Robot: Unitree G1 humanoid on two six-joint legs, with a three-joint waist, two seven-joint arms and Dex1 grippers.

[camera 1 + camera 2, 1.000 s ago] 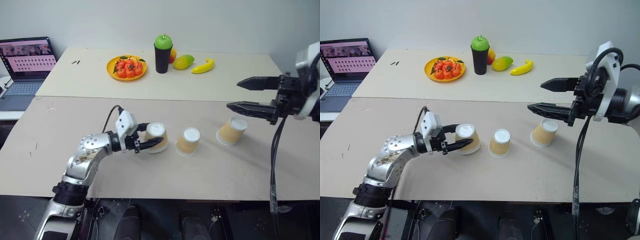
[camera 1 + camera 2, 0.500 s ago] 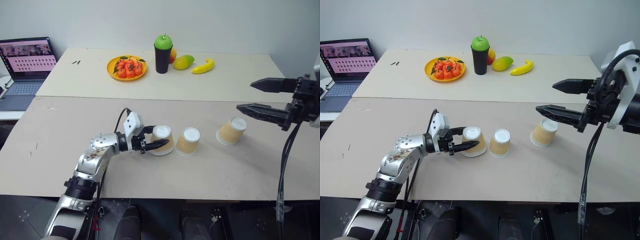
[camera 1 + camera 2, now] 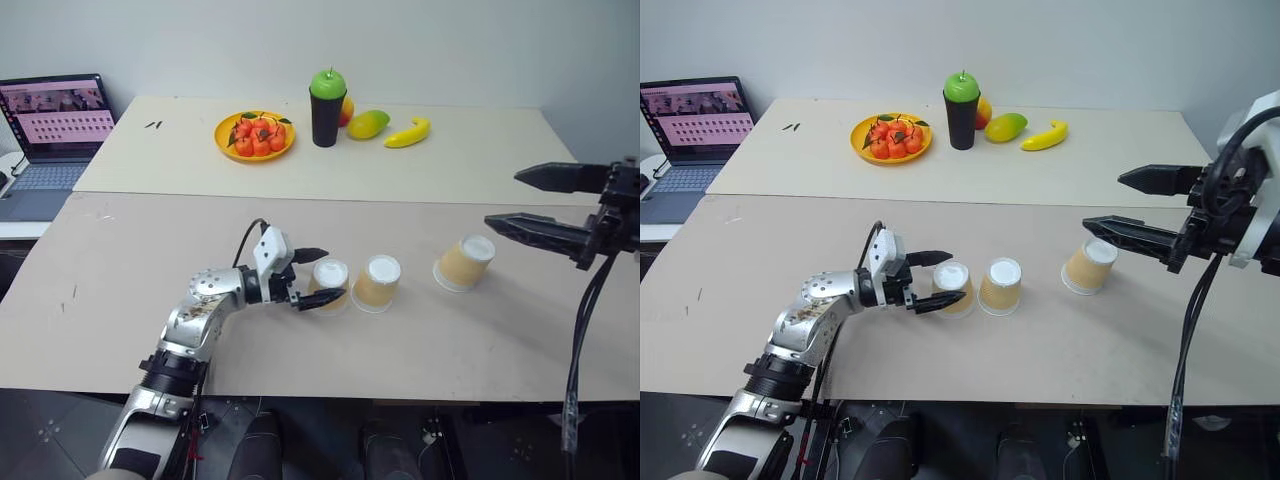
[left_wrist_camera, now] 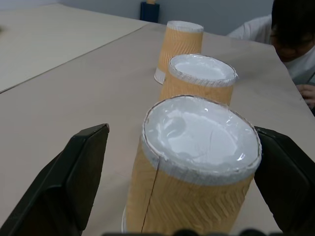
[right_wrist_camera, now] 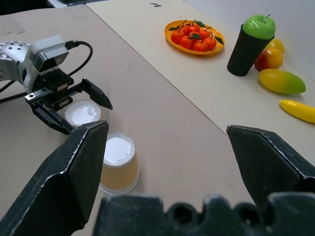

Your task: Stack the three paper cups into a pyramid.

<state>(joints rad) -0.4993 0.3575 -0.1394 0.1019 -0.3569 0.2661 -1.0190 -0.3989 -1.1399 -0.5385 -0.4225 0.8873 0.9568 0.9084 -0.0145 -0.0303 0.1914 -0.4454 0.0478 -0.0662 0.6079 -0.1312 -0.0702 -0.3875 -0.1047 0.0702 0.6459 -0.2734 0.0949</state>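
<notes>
Where the near table (image 3: 420, 340) holds the three paper cups, all stand upside down in a row, white bottoms up. The left cup (image 3: 329, 284) and middle cup (image 3: 377, 283) sit just beside each other at table centre; the right cup (image 3: 464, 263) stands well apart toward 3 o'clock. Left gripper (image 3: 318, 277) straddles the left cup, fingers spread wide, not pinching it. Right gripper (image 3: 545, 205) hangs open and empty, at 2 o'clock from the cups. At 12 o'clock: black tumbler (image 3: 326, 107), fruit plate (image 3: 254, 135). At 10 o'clock: laptop (image 3: 50, 125).
</notes>
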